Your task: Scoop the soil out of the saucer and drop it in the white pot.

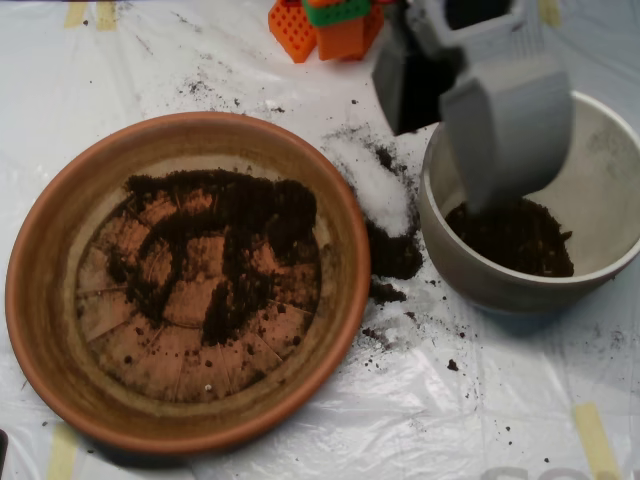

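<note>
Scoop [505,135] nearest the lens, upper right, hanging over the pot [480,275] with its tip inside the rim, just above the soil there; can't tell if its fingers are parted or holding anything. Saucer [40,300] fills the left, soil [235,250] smeared thin across its floor. More soil and a white powder patch [378,185] lie on the tabletop [500,400] between the two. Orange blocks [325,28] top centre.

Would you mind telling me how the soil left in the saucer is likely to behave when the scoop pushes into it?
The soil looks loose and crumbly, so it would probably spread rather than lift whole. It lies thinly on the saucer, so each pass likely gathers little. Crumbs scattered on the plastic sheet suggest it spills easily.
</note>
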Controlling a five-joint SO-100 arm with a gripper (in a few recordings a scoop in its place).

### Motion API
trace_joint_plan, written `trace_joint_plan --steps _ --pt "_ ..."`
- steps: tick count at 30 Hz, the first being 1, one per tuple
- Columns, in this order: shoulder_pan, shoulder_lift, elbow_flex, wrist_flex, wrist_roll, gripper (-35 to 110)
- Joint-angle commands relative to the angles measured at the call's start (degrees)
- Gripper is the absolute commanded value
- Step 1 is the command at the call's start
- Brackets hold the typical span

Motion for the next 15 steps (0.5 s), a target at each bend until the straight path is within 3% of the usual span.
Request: trace_joint_plan --steps 1,8,15 --pt "7.9 10.1 11.5 -5.9 -1.2 39" --pt "20.1 16.3 43.1 -21.9 -3.0 42" --pt "25.9 12.6 56.3 -31.4 -6.8 48"
